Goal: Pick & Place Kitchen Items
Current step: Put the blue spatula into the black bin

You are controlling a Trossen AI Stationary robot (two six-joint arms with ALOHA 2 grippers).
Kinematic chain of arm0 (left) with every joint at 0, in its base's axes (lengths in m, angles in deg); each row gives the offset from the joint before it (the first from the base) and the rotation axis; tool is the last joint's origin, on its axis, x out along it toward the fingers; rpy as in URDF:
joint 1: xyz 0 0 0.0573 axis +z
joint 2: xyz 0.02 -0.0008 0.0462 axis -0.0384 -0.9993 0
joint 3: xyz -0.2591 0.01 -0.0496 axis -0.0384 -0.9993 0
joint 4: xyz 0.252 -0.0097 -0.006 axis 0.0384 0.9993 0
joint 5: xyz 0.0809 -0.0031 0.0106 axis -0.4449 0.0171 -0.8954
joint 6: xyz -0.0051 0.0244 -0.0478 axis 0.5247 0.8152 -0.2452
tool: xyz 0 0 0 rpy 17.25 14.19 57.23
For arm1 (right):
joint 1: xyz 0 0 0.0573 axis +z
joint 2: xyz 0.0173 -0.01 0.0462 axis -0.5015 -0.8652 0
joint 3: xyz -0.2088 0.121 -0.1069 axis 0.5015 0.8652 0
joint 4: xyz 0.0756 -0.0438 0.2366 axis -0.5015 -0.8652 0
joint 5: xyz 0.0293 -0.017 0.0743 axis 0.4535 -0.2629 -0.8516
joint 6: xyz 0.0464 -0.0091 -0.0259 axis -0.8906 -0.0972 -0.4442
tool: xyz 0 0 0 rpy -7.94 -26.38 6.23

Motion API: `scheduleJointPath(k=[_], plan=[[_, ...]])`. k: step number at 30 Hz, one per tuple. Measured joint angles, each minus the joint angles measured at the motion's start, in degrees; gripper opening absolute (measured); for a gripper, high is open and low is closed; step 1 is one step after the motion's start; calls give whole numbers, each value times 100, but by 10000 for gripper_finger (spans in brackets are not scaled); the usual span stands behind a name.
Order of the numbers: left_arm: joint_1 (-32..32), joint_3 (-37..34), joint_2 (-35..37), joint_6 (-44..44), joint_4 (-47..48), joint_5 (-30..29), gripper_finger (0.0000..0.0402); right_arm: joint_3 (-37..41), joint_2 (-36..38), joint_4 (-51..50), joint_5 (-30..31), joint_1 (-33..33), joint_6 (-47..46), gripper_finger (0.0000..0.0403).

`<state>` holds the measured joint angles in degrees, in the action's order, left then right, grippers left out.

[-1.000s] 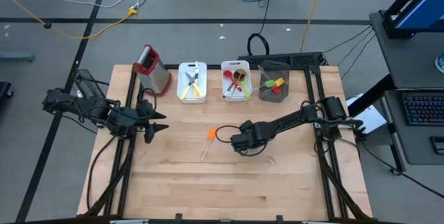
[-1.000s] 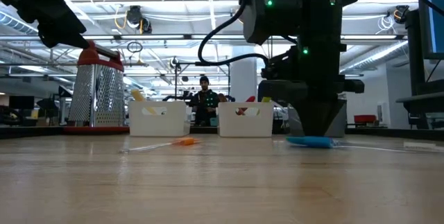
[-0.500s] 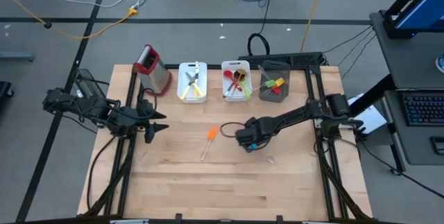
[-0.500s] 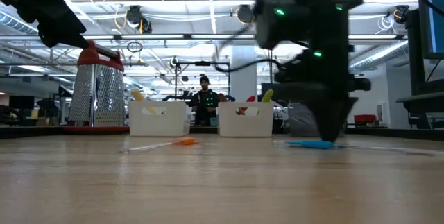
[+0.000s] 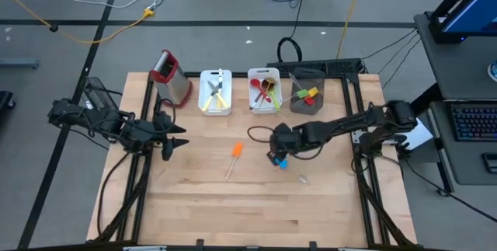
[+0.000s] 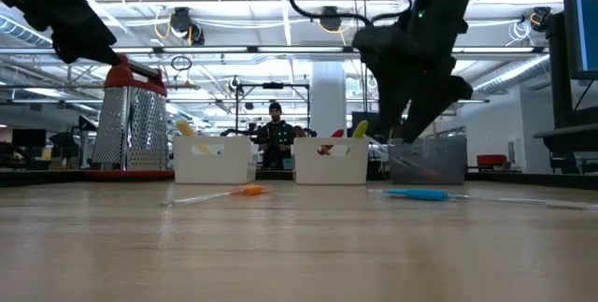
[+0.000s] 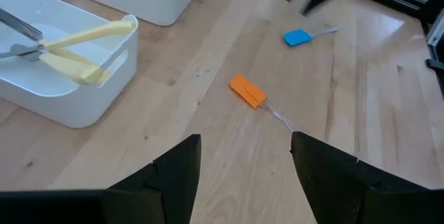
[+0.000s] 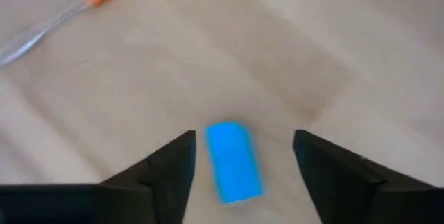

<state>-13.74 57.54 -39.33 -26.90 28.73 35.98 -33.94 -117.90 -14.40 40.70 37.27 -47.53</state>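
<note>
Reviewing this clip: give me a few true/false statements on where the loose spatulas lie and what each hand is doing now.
1. The blue spatula lies on the table. True.
2. The right hand grips the blue spatula. False: it is open above it.
3. The orange spatula sits in a white bin. False: it lies on the table.
4. The left hand is open near the table's left edge, holding nothing. True.

Wooden table (image 5: 194, 204), pale butcher-block top. Along the far edge: box grater (image 5: 170, 76), two white bins (image 5: 215, 92) (utensils inside), grey cup (image 5: 307, 91). Mid-table lie an orange spatula (image 5: 234, 156) and, well apart to its right, a blue spatula (image 7: 298, 37).
</note>
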Motion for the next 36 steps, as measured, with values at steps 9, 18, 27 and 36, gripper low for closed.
scheduleJointPath(k=[9,18,27,36], plan=[[0,0,1,9,-1,-56,230,2,-121,-90,-1090,231,-438,270],[2,0,2,19,-1,-194,230,-2,-202,-87,-851,219,-337,244],[2,0,2,-92,-4,-198,230,-7,-990,-14,-627,394,195,203],[17,0,2,-132,-6,-202,230,-35,-1772,-59,-534,462,522,164]])
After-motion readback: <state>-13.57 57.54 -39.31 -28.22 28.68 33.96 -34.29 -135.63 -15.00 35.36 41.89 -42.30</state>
